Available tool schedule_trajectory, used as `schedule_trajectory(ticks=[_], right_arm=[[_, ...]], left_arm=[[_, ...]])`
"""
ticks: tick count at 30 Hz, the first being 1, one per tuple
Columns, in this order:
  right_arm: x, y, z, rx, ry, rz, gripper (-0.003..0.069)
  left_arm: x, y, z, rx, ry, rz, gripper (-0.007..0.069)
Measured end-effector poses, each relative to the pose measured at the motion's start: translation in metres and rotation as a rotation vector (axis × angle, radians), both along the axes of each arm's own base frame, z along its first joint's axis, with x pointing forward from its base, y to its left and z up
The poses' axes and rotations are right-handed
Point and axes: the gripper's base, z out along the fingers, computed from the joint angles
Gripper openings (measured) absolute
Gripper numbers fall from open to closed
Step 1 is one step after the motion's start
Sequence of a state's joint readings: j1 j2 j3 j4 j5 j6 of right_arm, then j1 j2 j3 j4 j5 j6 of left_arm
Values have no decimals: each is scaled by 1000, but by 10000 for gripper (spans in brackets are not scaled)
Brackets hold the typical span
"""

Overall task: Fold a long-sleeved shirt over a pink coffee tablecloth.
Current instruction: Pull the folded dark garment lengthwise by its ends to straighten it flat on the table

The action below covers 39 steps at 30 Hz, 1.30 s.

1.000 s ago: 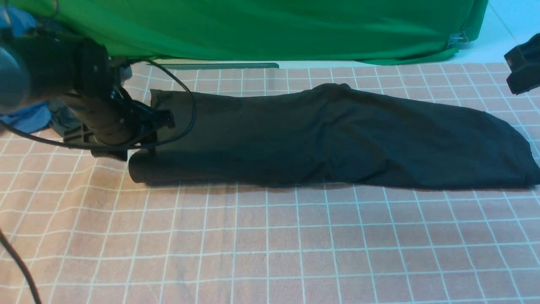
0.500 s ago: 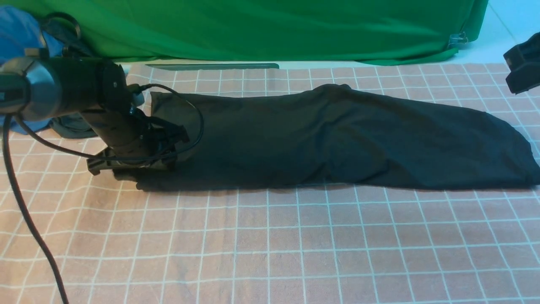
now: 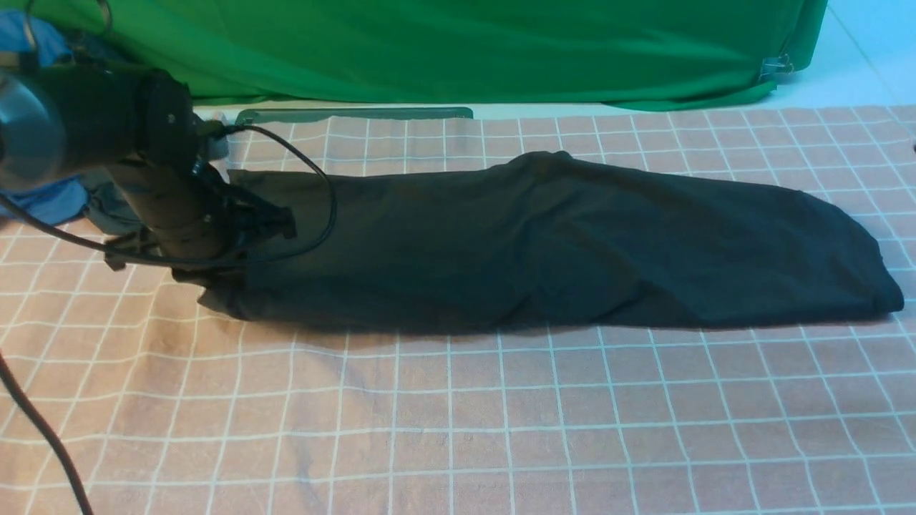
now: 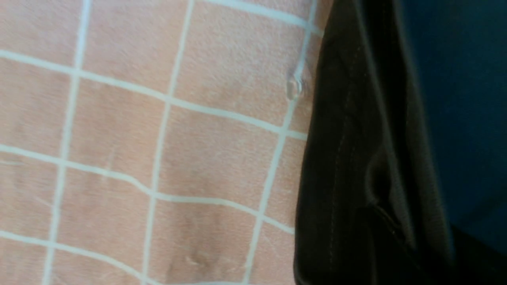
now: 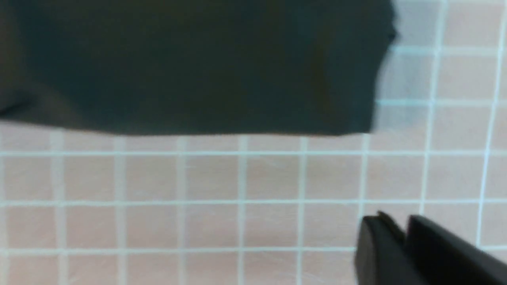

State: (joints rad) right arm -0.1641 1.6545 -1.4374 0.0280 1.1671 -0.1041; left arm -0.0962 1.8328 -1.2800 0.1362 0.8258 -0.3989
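The soft, limp shirt (image 3: 544, 243) lies in a long band across the cloth (image 3: 458, 415) and looks best pinched at its left hem, where the left gripper (image 3: 215, 275) hides its jaws, so their state cannot be told, while the right gripper (image 5: 404, 237) has its own slightly parted and empty.

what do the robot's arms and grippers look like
The left arm is black cylindrical links with a silvery-grey rounded joint cap and thin black cables looping off the wrist. The right gripper shows two matte black, blocky fingers. No markings are readable.
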Motion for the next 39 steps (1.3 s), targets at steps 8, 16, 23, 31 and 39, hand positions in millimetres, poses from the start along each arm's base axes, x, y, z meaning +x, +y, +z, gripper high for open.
schedule_trajectory(ticks=[8,16,23,31,39], right_arm=[[37,-14,-69,18,94,-31,556],[54,-16,-130,46,194,-45,581],[60,-12,-145,128,191,-7,433],[52,-9,-127,173,259,25,82],[0,-12,-81,39,303,0,82]], left_arm=[[0,1,0,15,1,-7,61],[0,1,0,16,1,-11,61],[1,1,0,7,-7,11,61],[-6,2,18,-1,-39,38,61],[-44,7,45,25,1,49,61]])
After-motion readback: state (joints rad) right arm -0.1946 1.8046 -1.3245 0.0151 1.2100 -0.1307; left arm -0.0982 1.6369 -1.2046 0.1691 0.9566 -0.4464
